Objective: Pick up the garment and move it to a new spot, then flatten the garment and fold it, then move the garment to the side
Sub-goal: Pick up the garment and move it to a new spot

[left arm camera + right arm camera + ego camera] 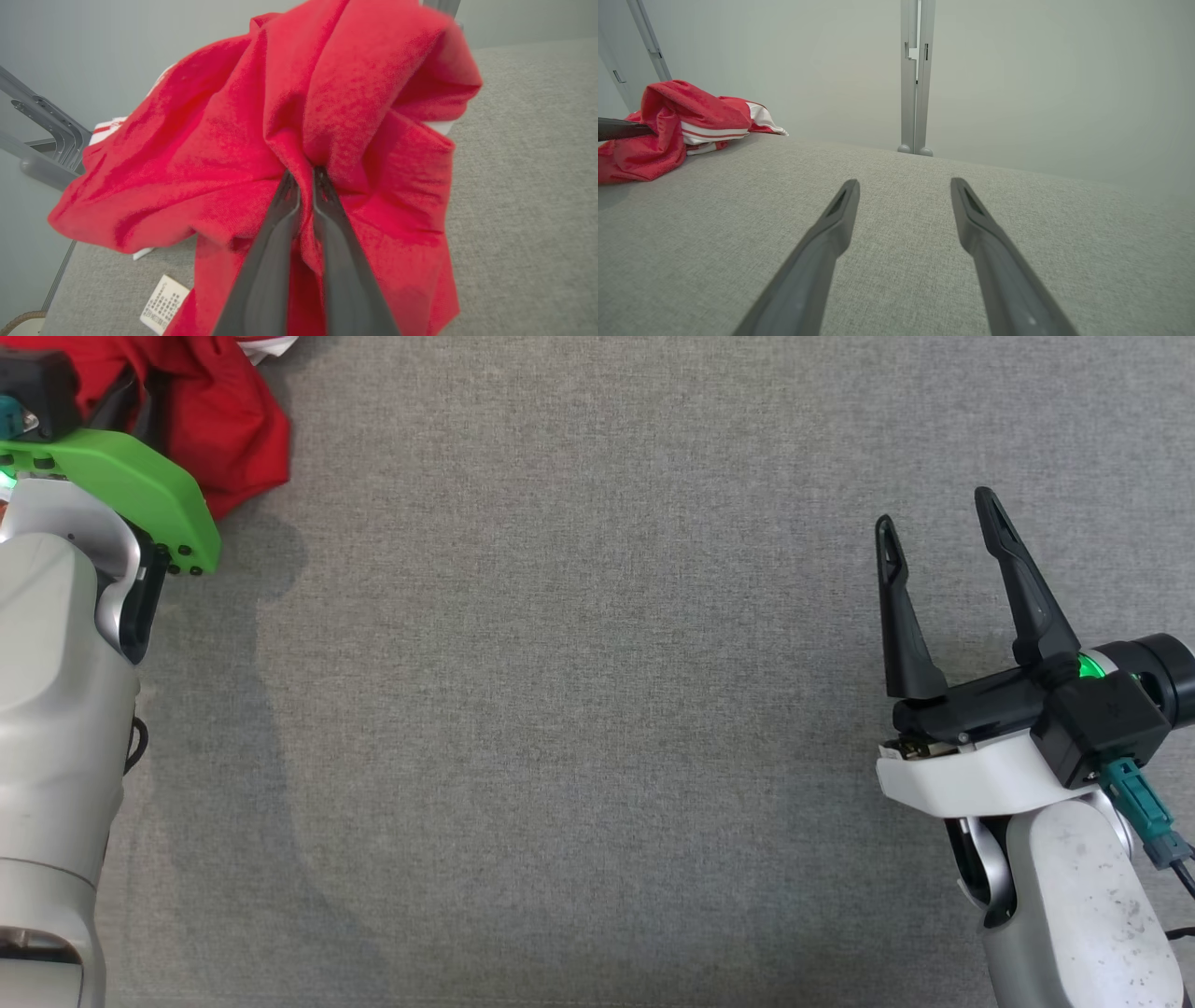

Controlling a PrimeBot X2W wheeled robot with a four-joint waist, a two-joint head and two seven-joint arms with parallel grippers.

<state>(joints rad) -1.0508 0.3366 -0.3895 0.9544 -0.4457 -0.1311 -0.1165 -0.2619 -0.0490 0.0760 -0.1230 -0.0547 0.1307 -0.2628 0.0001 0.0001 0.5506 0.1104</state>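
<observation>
The garment (224, 420) is red with white striped trim and lies bunched at the far left corner of the grey table. The left wrist view shows my left gripper (304, 175) shut on a fold of the red garment (224, 154), cloth pinched between both fingers. A white care label (164, 304) hangs at its lower edge. In the head view the left fingers are dark shapes against the red cloth, beyond the green wrist cover (140, 490). My right gripper (938, 518) is open over bare table at the right, far from the garment (677, 126).
The grey fabric table (597, 728) stretches wide between the two arms. A grey metal post (916, 74) stands beyond the far edge against a pale wall. Metal frame bars (46, 135) sit past the table's left corner.
</observation>
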